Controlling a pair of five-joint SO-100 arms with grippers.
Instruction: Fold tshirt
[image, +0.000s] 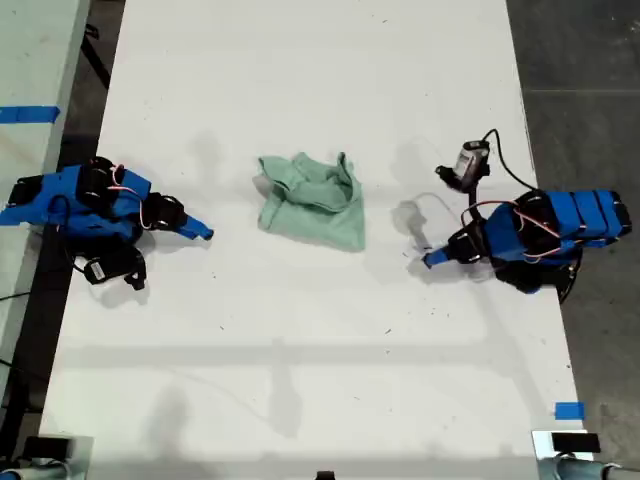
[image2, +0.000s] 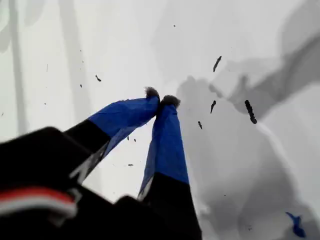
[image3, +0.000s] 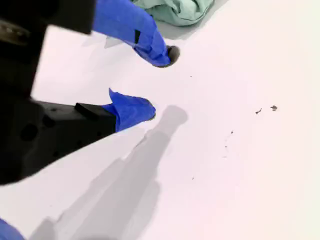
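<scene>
Tshirt (image: 312, 201): crumpled mid-table (image: 300, 380), apart from both arms.
My first gripper (image2: 161, 100): tips together, empty.
My second gripper (image3: 161, 82): parted, empty; only its view shows shirt (image3: 177, 10) nearby.

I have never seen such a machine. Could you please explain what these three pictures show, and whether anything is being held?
I am a robot made of two small blue arms, one at the exterior view's left and one at its right. That picture is taken from above the white table. The other two come from cameras mounted on the arms, each looking along its own pincer. Between the arms lies a crumpled pale green t-shirt, not yet folded. My first pincer is shut, its tips touching, with nothing between them. My second pincer is open and empty, with the t-shirt just beyond it. Nothing is held. I cannot tell from these pictures which arm carries which pincer.
</scene>
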